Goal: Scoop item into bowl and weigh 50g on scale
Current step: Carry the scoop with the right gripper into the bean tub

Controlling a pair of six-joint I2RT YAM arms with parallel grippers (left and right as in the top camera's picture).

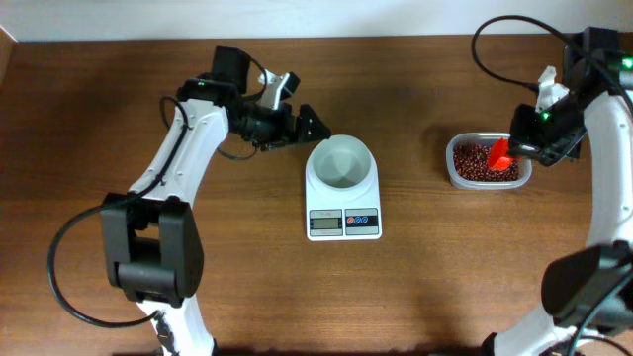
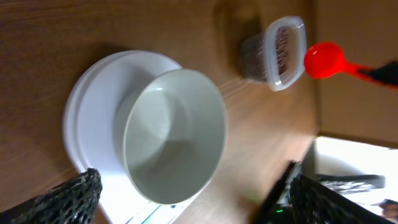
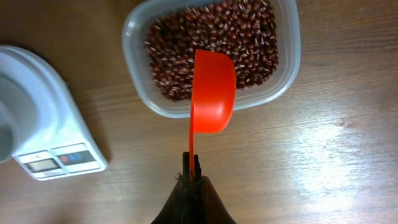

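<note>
Brown wooden worktop point(image 1: 415, 287): empty bowl point(image 1: 341, 161) waits on scale point(image 1: 343, 223), right pincer point(image 3: 193, 179) clamps red scoop point(image 3: 213, 93) over beans point(image 3: 180, 37) for loading, left pincer point(image 1: 305, 129) gapes wide beside bowl.

the table point(image 1: 415, 287) is brown wood grain with a soft sheen. the bowl point(image 1: 340, 161) is smooth, glossy white; the scale point(image 1: 343, 222) white plastic; the tub point(image 3: 135, 56) clear plastic; the scoop point(image 3: 213, 87) shiny red plastic.

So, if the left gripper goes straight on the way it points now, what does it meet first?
Most likely the white bowl on the scale: the left wrist view shows it straight ahead, between the open fingers of the left gripper. Depth is unclear, so probably its rim first.
</note>
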